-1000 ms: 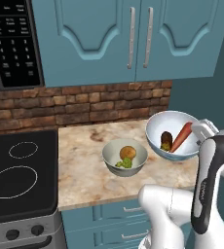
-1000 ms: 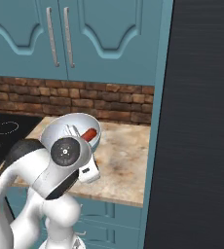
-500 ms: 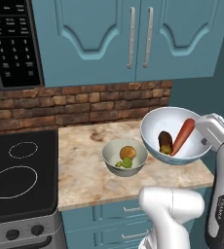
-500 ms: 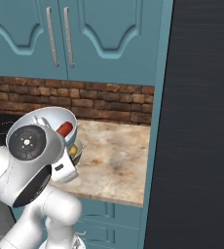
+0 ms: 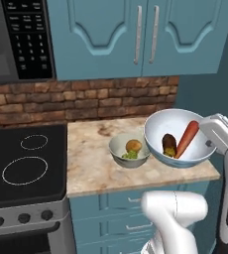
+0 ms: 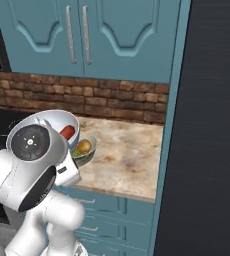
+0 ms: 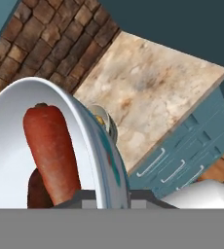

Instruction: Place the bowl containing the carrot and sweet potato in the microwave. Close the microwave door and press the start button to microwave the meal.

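You are pinching the bowl (image 5: pixel 178 139) by its rim with closed fingers (image 5: pixel 211 130), up in front of the counter; it's stiff, breakable, and the carrot (image 5: pixel 187 139) may roll

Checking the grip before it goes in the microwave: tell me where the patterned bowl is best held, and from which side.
By its rim, from the right side, which is where the end effector holds the bowl now. The thin wall fits between the fingers, one inside and one outside. The carrot and sweet potato lie toward the middle and left, so that edge is free.
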Motion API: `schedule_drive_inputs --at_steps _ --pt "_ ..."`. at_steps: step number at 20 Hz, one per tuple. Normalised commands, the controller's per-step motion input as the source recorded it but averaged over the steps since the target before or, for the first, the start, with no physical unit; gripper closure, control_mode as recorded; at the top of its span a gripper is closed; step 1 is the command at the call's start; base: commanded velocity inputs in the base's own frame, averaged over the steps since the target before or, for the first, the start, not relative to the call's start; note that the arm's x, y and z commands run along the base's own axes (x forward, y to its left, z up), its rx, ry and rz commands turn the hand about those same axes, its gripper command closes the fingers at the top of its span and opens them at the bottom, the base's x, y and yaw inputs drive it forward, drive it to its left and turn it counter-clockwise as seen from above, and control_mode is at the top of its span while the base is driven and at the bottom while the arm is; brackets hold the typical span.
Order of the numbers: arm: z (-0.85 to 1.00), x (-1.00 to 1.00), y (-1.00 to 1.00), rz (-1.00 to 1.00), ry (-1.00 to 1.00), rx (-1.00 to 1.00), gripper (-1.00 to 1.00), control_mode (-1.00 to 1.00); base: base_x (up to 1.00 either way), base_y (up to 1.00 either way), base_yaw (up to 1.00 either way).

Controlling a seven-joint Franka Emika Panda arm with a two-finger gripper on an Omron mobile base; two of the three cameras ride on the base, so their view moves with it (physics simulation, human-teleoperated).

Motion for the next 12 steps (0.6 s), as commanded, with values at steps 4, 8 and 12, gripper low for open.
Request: schedule_drive_inputs --at_steps 4,8,12 --pt "0.0 0.0 0.0 0.0 0.0 0.0 1.0 1.0 -0.75 0.73 0.28" --pt "0.0 0.0 0.0 0.0 0.0 0.0 1.0 1.0 -0.13 1.0 0.24" --pt "0.0 0.0 0.0 0.0 0.0 0.0 1.0 1.0 0.08 1.0 0.18"
